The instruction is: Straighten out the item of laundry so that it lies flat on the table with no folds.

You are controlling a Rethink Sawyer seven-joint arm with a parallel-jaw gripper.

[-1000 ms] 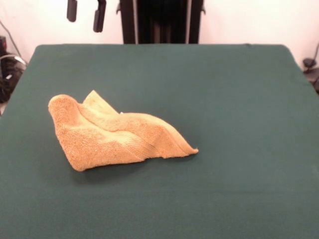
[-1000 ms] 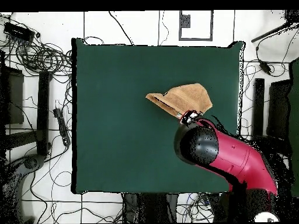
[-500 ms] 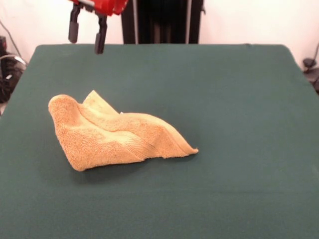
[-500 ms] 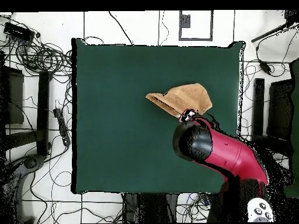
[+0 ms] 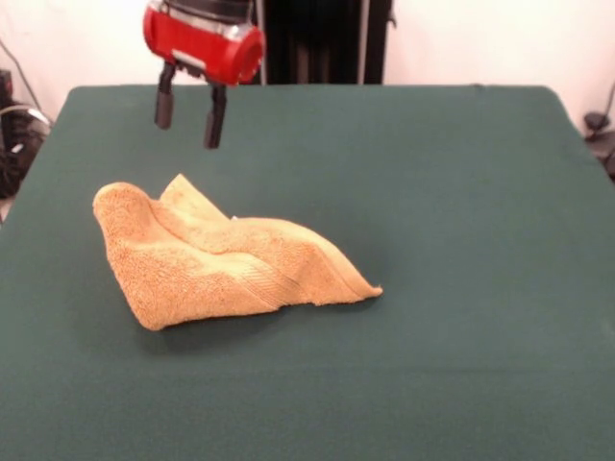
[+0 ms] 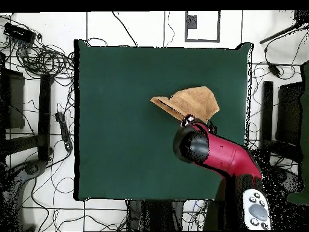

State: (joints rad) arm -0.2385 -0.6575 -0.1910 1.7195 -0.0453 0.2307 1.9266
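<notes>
Orange-tan towel [image 5: 216, 264] with ribbed band, dark green table [image 5: 461, 192]

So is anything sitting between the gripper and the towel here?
Nothing visible. The open gripper hangs in the air above the crumpled towel, with only bare green table around it.

**Room around the table**

Wall [image 5: 480, 38] behind was plain white, evenly lit. A dark upright stand [image 5: 317, 38] stood against it. Floor [image 6: 139, 24] pale, marked by dark lines into squares. Black cables [image 6: 42, 57] lay coiled and tangled along one side, more trailing on the other. Dark equipment [image 6: 12, 99] sat at both side edges. A grey-framed square panel [image 6: 202, 25] lay on the floor.
</notes>
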